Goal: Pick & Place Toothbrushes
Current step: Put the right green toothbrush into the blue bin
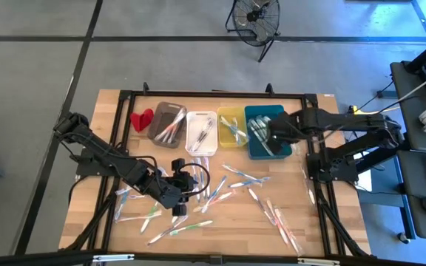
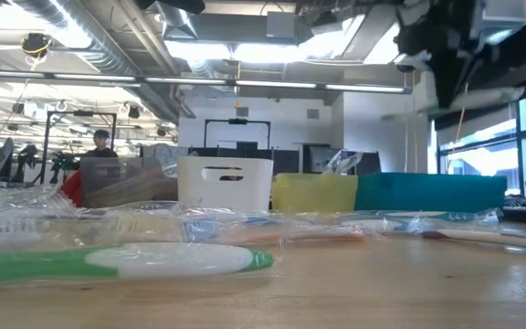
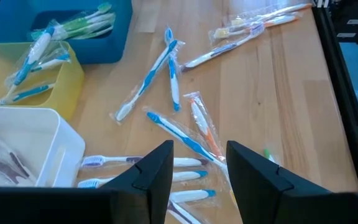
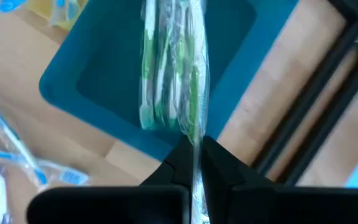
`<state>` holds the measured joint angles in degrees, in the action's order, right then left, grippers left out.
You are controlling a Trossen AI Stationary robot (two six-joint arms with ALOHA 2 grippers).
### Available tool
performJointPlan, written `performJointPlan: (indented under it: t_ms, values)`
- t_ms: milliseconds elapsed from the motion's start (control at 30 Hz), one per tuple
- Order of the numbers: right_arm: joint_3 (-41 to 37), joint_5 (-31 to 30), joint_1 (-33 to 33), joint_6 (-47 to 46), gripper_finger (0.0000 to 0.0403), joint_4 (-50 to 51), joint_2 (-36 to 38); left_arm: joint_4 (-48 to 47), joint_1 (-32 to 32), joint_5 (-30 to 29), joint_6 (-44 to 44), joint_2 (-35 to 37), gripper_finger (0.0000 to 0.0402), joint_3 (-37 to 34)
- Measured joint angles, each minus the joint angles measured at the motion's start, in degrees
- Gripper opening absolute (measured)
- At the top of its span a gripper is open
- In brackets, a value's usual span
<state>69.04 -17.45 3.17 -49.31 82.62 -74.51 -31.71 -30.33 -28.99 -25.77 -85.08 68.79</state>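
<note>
Wrapped toothbrushes (image 1: 235, 185) in white, blue, green and orange lie scattered flat on the wooden table. More of them lie in the four bins. My left gripper (image 3: 197, 165) is open, hovering high above the scattered toothbrushes (image 3: 179, 134) near the table's middle (image 1: 191, 181). A blue-and-white one lies below and beyond its fingertips. My right gripper (image 4: 194, 158) hangs over the teal bin (image 4: 104, 87), shut on a wrapped green toothbrush (image 4: 191, 81). Other green toothbrushes (image 4: 157, 81) lie in that bin. My right gripper pinches the wrapped green toothbrush at one end (image 4: 196, 142) between its two fingertips. The toothbrush reaches out past the fingers, along them, lifted clear above the teal bin. Whether the fingers are on the wrapper alone or on the handle does not show.
Along the far side stand a grey bin (image 1: 167, 122), a white bin (image 1: 201, 131), a yellow bin (image 1: 231, 125) and the teal bin (image 1: 268, 131). A small red object (image 1: 141, 118) lies left of the grey bin. A black frame (image 1: 313, 177) borders the table.
</note>
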Motion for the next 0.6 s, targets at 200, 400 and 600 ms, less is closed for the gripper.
performJointPlan:
  t_ms: [200,400,600]
  values:
    - [-6.45,5.92,9.35,10.04,0.0012,-14.47,-0.25,0.2,0.0,-0.02,-0.01,0.0,0.0143,0.0]
    - [-12.04,8.76,16.04,14.15,0.0012,-22.18,-0.26,0.19,0.0,0.0,0.0,0.0,0.0143,0.0]
    - [-18.15,13.18,19.38,15.88,0.0012,-28.87,-1.13,0.18,0.0,0.02,0.45,0.0,0.0143,0.0]
